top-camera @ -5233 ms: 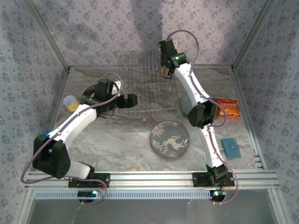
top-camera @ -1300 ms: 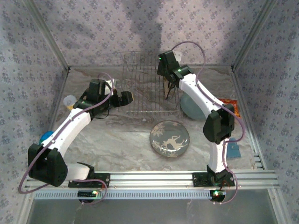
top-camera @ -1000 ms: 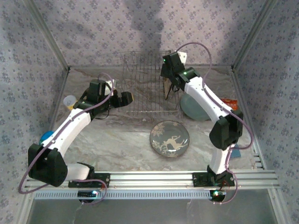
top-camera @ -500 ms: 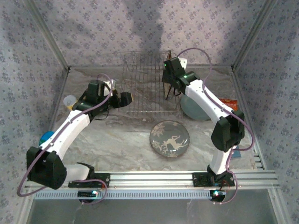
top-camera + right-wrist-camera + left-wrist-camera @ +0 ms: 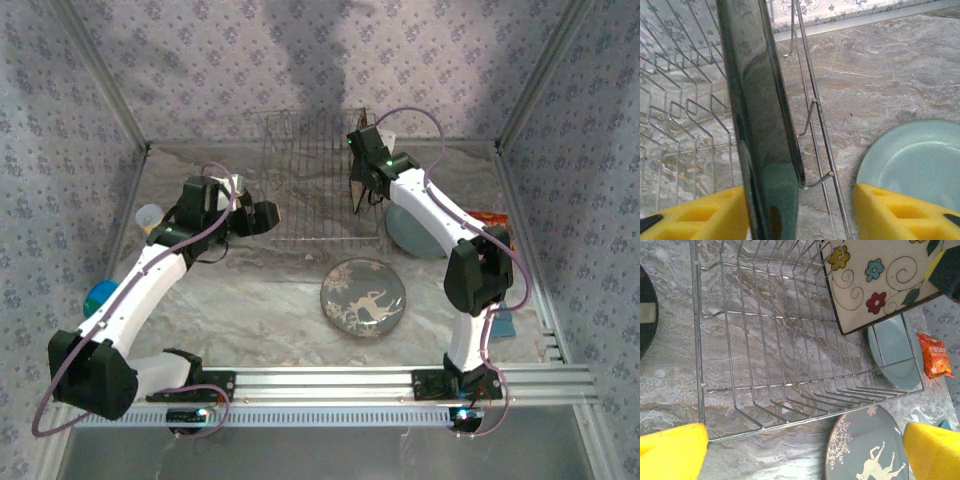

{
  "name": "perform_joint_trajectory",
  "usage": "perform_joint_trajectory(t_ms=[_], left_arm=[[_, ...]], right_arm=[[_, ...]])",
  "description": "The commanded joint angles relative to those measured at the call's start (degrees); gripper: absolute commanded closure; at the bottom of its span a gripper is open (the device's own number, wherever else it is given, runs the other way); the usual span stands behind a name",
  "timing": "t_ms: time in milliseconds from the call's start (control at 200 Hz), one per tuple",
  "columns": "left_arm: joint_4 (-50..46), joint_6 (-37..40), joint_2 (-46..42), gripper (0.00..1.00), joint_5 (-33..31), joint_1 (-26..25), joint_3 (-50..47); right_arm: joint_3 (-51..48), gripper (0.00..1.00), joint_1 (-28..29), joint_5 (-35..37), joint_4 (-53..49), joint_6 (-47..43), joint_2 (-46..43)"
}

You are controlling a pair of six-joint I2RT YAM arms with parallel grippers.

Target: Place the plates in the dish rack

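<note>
A square cream plate with coloured flowers and leaves (image 5: 875, 280) stands on its edge at the right end of a rectangular silver wire dish rack (image 5: 310, 190), which sits towards the back of a marbled surface (image 5: 270, 300). Seen from above, the plate is a thin line running from near to far, tilted slightly. Its patterned face points left across the rack, and its dark glossy back points right, beside the rack's end wires. The right gripper (image 5: 362, 183) is over the plate with its jaws released: one yellow pad (image 5: 695, 215) is just beside the plate, and the other is apart from it. The left gripper (image 5: 270, 216) hangs near the rack's left side, jaws spread wide. A round greyish plate with a white deer (image 5: 363, 297) lies flat just in front of the rack. A plain round pale grey-blue plate (image 5: 418, 232) lies flat to the rack's right, with an orange snack packet (image 5: 934, 355) beyond it.
</note>
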Motion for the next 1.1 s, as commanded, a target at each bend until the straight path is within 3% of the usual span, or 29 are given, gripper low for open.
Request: perform_joint_trajectory(t_ms=[0,385,525,565,1099], left_arm=[[-0.55,0.06,-1.09,0.01,-0.35,0.39,-0.41],[-0.27,0.09,-1.14,0.01,0.04,0.51,-0.63],[-0.25,0.12,-1.25,0.01,-0.07,0.59,-0.76],[-0.17,0.15,-1.34,0.01,-0.06,0.68,-0.76],[0.18,0.41,-2.04,0.01,0.30,1.27,-1.65]], right_arm=[[2.36,0.47,-0.45,0.52,0.32,0.40,0.54],[1.92,0.77,-0.56,1.83,0.28,-0.13,-0.12],[2.84,0.91,-0.49,2.14,0.25,-0.31,0.10],[3.18,1.00,-0.51,2.28,0.24,-0.31,0.14],[11.10,1.00,-0.74,2.53,-3.40,-1.41,2.08]])
